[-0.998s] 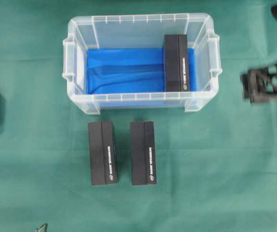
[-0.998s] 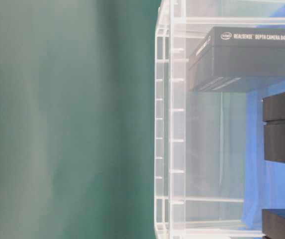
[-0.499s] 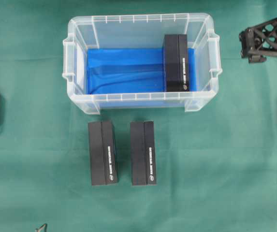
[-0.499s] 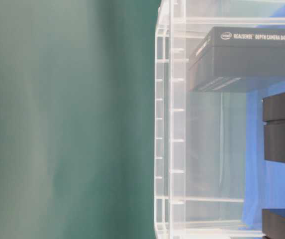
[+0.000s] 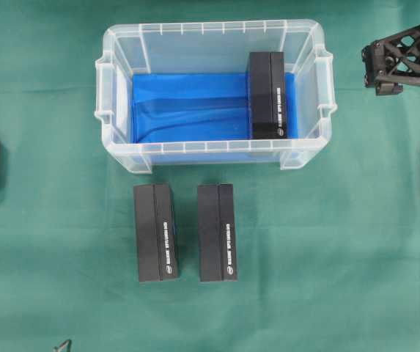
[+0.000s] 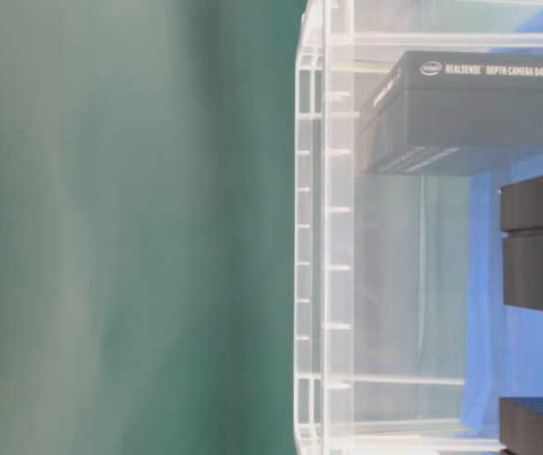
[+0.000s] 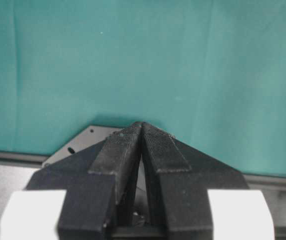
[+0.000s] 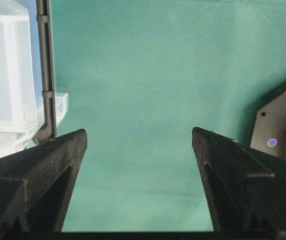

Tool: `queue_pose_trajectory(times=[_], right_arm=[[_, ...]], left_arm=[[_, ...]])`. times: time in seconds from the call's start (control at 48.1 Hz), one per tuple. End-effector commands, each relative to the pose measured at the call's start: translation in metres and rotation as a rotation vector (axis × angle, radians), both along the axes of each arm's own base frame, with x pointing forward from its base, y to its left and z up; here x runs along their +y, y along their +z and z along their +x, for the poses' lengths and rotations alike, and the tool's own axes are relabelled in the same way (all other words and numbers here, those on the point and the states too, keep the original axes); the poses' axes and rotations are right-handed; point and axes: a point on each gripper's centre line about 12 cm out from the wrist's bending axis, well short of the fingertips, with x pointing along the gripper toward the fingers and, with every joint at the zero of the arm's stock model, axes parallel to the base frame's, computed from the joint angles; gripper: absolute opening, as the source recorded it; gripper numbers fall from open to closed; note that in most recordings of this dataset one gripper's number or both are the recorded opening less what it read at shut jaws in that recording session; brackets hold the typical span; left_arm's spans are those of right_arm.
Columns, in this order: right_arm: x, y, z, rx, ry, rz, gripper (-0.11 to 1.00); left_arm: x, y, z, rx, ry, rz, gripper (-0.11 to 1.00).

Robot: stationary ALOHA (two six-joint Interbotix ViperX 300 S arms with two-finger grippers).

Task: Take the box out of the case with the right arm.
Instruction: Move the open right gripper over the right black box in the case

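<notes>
**Box inside the case, right gripper spread wide beside it**

Clear plastic case (image 5: 213,33) on a green-clothed surface (image 5: 327,249), blue sheet (image 5: 188,106) lining the bottom. One black RealSense camera box (image 5: 267,95) inside, standing along the right end of the case on the blue sheet, close to the right wall, long axis running front to back in the overhead view. From table level, same box (image 6: 465,114) seen through the ribbed clear wall, white lettering readable on its face.

Two more black boxes outside on the cloth, just in front of the case: left outer box (image 5: 155,232) and right outer box (image 5: 217,232), parallel, side by side, apart from each other and from the case.

Right gripper (image 5: 385,66) at the upper right of the overhead view, outside the case, beyond its right handle and not touching it. Fingers spread wide in the right wrist view (image 8: 138,145), nothing between them but green cloth; corner of the case visible at that view's left edge.

Left gripper (image 7: 142,131) clenched, fingertips meeting, nothing held, over cloth and a black base plate (image 7: 78,145).
</notes>
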Motion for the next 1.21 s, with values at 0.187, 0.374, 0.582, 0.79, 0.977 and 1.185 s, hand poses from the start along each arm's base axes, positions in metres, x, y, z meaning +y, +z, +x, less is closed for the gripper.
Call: queue_pose_trajectory(times=[0.187, 0.374, 0.582, 0.79, 0.977, 1.185], right_arm=[[-0.001, 0.006, -0.001, -0.024, -0.001, -0.006, 0.84], [0.0, 0.007, 0.0, -0.03, -0.004, -0.005, 0.84], [-0.003, 0.013, 0.01, -0.082, -0.001, -0.015, 0.84], [-0.008, 0.013, 0.046, -0.128, 0.013, -0.002, 0.84], [-0.011, 0.015, 0.085, -0.139, 0.044, -0.006, 0.84], [-0.013, 0.018, 0.126, -0.145, 0.082, -0.011, 0.84]], left_arm=[[0.0, 0.006, 0.002, -0.02, -0.001, 0.002, 0.0], [0.0, 0.007, 0.002, -0.022, -0.001, 0.002, 0.0], [0.0, 0.007, 0.002, -0.023, -0.002, 0.003, 0.0], [0.0, 0.006, 0.002, -0.023, -0.003, 0.003, 0.0], [0.0, 0.006, 0.002, -0.023, -0.003, 0.003, 0.0], [0.0, 0.007, 0.002, -0.025, -0.003, 0.003, 0.0]])
